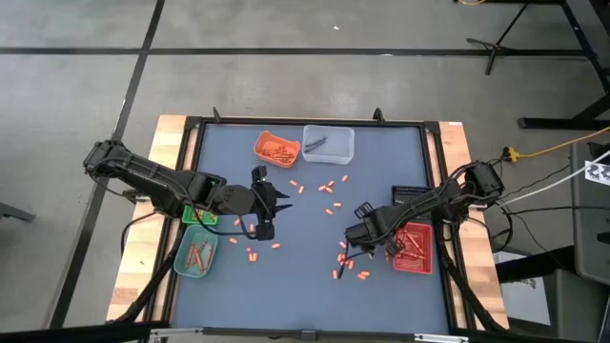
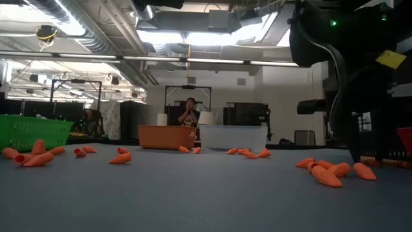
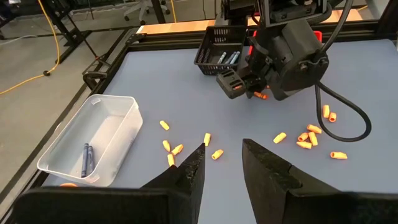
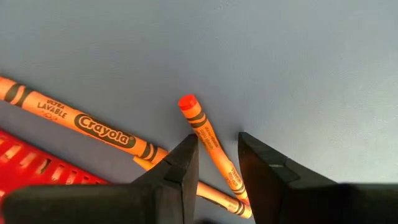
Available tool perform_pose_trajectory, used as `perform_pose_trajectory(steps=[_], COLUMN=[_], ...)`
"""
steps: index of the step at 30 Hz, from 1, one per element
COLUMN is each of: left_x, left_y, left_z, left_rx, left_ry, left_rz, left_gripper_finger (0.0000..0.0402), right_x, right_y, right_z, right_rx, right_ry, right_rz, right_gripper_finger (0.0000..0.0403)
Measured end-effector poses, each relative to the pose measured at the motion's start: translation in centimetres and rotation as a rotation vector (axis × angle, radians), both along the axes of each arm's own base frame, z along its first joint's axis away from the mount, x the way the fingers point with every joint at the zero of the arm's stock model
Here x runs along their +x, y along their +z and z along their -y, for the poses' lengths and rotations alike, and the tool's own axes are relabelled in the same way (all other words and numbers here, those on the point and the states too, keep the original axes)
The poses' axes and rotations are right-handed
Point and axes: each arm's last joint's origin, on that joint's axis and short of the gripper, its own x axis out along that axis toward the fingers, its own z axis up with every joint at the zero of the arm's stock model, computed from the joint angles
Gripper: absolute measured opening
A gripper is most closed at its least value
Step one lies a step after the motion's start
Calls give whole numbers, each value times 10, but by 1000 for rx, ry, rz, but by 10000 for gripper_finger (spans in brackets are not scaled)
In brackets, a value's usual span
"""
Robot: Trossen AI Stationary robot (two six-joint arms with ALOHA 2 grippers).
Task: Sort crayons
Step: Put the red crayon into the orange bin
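- Blue-grey matting covers the table [image 1: 315, 286], framed in black with pale wood at both sides; across it, a workshop under strip lights, where a person [image 2: 189, 111] stands behind the far trays.
- Stubby orange pieces lie scattered over the mat's centre and toward 6 o'clock.
- Toward 12 o'clock sit an orange tray [image 1: 276, 147] with orange sticks and, just beside it, a clear tray [image 1: 329, 143] holding dark ones.
- Toward 9 o'clock are a green basket [image 1: 198, 215] and a teal tray [image 1: 195, 255] with orange sticks; a red tray [image 1: 413, 248] and a black basket [image 1: 412, 193] lie toward 3 o'clock.
- Left gripper [image 1: 270, 203] hovers left of centre, fingers parted, nothing between them.
- Right gripper [image 4: 216, 163] sits low over the mat by the red tray, its fingers apart on either side of an orange crayon [image 4: 208, 143] lying flat; I cannot tell whether they touch it.
- Beside that one, another crayon [image 4: 81, 122] reads "Crayola" and "ULTRA LAVABLE", one end near the red tray's edge.
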Motion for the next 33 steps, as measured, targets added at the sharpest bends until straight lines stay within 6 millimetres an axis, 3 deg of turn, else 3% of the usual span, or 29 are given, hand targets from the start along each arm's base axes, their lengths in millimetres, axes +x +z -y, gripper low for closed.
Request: perform_pose_trajectory(steps=[5, 13, 21, 33], left_x=[0, 0, 0, 0], left_y=[0, 0, 0, 0], left_z=[0, 0, 0, 0], left_rx=[0, 0, 0, 1], left_ry=[0, 0, 0, -1], left_rz=[0, 0, 0, 0], left_gripper_finger=[92, 92, 92, 92], right_x=[0, 2, 7, 25], right_y=[0, 0, 0, 4], right_z=[0, -1, -2, -4], right_rx=[3, 5, 9, -72], right_ry=[19, 22, 42, 147], right_rz=[1, 22, 74, 233], right_gripper_finger=[94, 9, 39, 14])
